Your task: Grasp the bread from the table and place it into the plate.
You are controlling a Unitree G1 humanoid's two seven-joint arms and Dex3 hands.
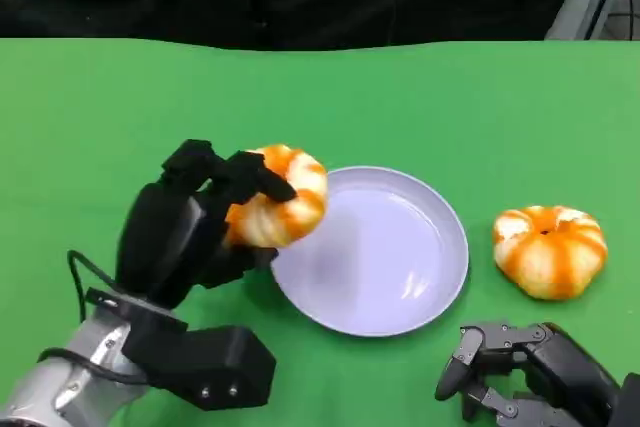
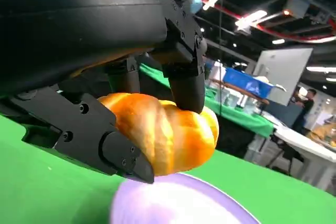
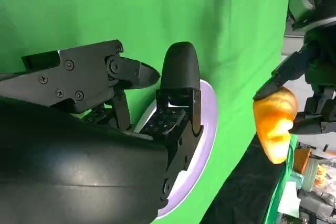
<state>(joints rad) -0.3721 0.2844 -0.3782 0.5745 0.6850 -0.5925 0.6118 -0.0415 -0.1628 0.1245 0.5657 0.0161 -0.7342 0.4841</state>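
Observation:
My left hand [image 1: 190, 222] grips a round orange-and-white bread [image 1: 283, 197] and holds it in the air over the left rim of the lavender plate [image 1: 390, 257]. In the left wrist view the bread [image 2: 163, 132] sits between the black fingers [image 2: 184, 77], just above the plate [image 2: 178, 203]. A second bread [image 1: 549, 250] of the same kind lies on the green table to the right of the plate. My right hand [image 1: 515, 372] rests low at the front right, holding nothing, its fingers [image 3: 178, 93] closed and pointing toward the plate [image 3: 207, 124].
The green tabletop [image 1: 120, 97] stretches wide to the left and behind the plate, up to a dark backdrop. In the right wrist view the held bread [image 3: 273, 124] hangs beyond the plate. A room with tables and a person [image 2: 304, 108] lies far off.

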